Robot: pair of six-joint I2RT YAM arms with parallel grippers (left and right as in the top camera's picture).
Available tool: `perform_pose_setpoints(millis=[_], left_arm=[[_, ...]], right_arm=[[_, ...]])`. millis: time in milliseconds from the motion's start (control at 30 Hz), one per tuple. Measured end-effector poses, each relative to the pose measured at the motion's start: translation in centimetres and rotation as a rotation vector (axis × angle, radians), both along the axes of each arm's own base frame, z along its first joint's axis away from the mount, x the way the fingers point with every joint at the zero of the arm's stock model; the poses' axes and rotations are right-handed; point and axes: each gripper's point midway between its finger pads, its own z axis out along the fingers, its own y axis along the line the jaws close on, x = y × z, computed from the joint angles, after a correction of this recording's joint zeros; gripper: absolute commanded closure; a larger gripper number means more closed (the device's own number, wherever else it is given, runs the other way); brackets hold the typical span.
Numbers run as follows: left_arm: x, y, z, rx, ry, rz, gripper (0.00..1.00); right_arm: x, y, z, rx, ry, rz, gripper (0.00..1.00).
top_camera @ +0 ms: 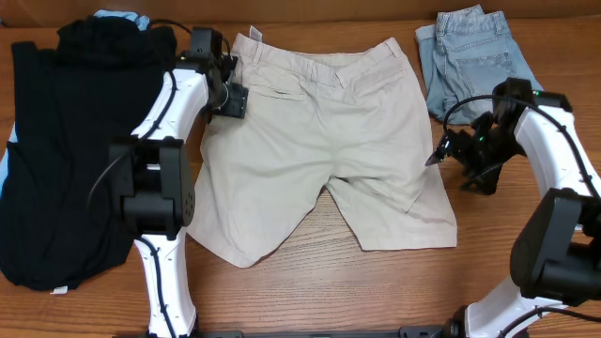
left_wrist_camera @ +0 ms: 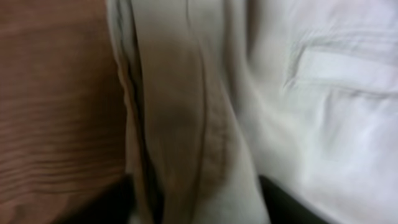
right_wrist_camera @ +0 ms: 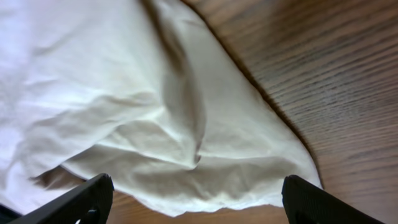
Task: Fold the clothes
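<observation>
- Cream shorts (top_camera: 319, 141) lie spread on the table (top_camera: 319, 282), waistband (top_camera: 319, 58) at 12 o'clock.
- Left gripper (top_camera: 230, 99) straddles the shorts' 10 o'clock edge, below the waistband, half-spread; whether it pinches is unclear.
- Right gripper (right_wrist_camera: 196, 186), at the shorts' 3 o'clock edge, gapes wide, empty.

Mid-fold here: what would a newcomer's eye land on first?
The big cream shorts spread across the middle, with the left gripper at their left edge below the waistband and the right gripper beside one leg's outer edge. Then the black garment filling the left side.
</observation>
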Motion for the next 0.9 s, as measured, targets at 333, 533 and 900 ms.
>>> perform_pose_setpoints(millis=[333, 533, 900], left_arm=[[-5.2, 3.2, -1.2, 0.011, 0.236, 0.250, 0.96], [-10.5, 8.5, -1.0, 0.050, 0.452, 0.436, 0.79], [-14.4, 13.7, -0.9, 0.160, 0.570, 0.525, 0.10]], right_arm=[[1.1, 2.9, 1.6, -0.010, -0.075, 0.109, 0.11], [1.9, 6.9, 1.6, -0.010, -0.126, 0.213, 0.10], [1.4, 11.6, 1.5, -0.037, -0.139, 0.292, 0.11]])
